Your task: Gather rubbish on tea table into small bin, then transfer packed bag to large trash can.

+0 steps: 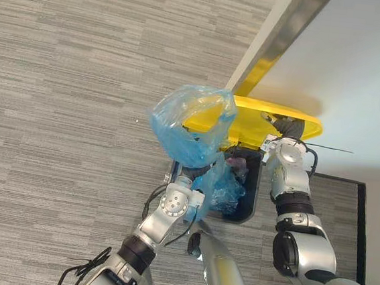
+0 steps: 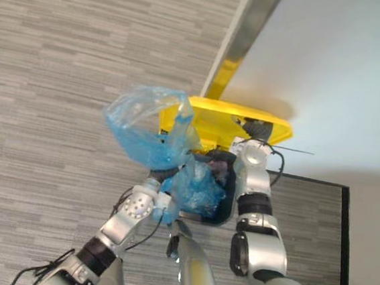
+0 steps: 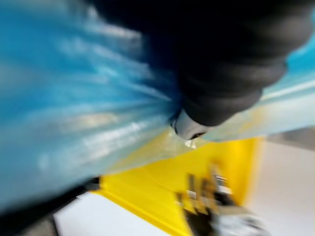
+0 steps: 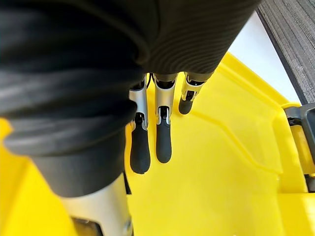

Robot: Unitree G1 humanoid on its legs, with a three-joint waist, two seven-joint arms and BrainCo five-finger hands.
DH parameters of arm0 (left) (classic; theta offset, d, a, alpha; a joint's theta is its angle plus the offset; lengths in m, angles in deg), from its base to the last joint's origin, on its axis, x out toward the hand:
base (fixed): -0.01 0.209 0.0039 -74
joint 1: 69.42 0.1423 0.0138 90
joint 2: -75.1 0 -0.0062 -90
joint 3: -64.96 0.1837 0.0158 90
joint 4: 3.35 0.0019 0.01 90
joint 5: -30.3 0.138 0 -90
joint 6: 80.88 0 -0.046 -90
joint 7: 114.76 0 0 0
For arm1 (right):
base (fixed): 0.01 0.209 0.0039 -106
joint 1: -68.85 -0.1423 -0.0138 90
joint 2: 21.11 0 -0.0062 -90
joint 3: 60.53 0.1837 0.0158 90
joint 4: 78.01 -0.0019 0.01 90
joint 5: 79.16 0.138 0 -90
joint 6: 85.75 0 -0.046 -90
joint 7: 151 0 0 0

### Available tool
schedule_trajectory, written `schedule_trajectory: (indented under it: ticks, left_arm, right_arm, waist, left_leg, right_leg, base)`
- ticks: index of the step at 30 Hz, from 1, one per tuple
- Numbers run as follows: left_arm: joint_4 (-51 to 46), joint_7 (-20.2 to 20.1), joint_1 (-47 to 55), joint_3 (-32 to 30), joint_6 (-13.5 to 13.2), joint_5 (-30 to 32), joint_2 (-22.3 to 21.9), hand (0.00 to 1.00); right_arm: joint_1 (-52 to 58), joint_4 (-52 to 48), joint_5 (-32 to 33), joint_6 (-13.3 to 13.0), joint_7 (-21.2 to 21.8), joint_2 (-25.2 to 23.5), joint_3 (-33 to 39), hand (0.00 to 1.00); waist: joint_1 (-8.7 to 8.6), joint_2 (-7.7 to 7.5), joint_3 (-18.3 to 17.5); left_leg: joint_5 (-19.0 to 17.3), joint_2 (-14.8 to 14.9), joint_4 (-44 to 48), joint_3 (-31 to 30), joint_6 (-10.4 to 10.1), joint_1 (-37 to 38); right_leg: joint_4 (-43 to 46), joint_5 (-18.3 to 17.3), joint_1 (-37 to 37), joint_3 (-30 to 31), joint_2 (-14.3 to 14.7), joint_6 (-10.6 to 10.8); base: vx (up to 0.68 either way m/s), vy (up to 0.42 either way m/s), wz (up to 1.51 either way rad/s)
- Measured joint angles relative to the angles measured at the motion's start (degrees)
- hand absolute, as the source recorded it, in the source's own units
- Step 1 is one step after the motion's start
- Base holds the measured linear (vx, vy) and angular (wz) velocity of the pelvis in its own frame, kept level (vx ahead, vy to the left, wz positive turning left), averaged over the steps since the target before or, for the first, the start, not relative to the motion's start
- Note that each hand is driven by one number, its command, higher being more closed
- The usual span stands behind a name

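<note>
Blue bag (image 1: 184, 132) hides the left robot hand (image 3: 216, 83) — yellow lid (image 1: 246, 117) beyond.

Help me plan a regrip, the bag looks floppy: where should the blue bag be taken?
Grip the bag at its pinched waist, between puffed top and full bottom, coming from the robot's left; the lid and right hand block the other side.

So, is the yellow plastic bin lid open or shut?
Open: the right hand props the yellow plastic lid up; the dark bin interior shows below.
</note>
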Motion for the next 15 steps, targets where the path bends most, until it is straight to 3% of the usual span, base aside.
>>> schedule_trajectory:
  ticks: [6,11,12,15]
  left_arm:
    - [11.06,0.77,-7.55,-1.74,1.60,1.11,-1.41,1.00]
    - [16.33,0.44,-8.21,-2.75,2.52,1.29,-1.49,1.00]
    - [16.62,0.37,-8.30,-3.47,2.54,2.17,-1.75,0.00]
    - [18.77,0.36,-8.69,-5.99,2.76,3.39,-2.38,0.00]
  right_arm:
    - [-0.83,-5.92,1.37,0.01,-0.63,1.82,-2.07,0.00]
    - [-0.83,-8.30,1.92,-0.18,-0.59,1.87,-4.25,0.00]
    - [-0.82,-9.21,2.17,-0.68,-0.62,2.02,-4.67,0.00]
    - [-0.82,-9.24,2.42,-1.73,-0.61,2.54,-5.99,0.00]
  waist:
    - [-1.04,-0.31,1.76]
    - [-1.64,-0.34,2.26]
    - [-1.70,-0.36,2.27]
    - [-1.63,-0.41,2.29]
  left_leg:
    - [-0.89,0.63,1.94,0.99,-0.45,-3.65]
    - [-1.51,2.09,2.56,1.12,-1.00,-4.76]
    - [-1.56,2.20,2.65,1.11,-1.06,-5.58]
    - [-1.58,2.31,3.00,1.02,-1.10,-6.83]
  right_leg:
    - [-0.24,0.51,-3.23,0.52,0.60,-0.43]
    - [-0.45,0.70,-4.13,0.28,1.77,-0.75]
    - [-0.46,0.69,-4.83,0.28,1.75,-0.74]
    - [-0.45,0.69,-5.93,0.04,1.72,-0.72]
  base:
    - [0.07,0.026,-0.10]
    - [0.09,0.019,-0.06]
    - [0.07,0.025,0.01]
    - [0.06,0.027,0.01]
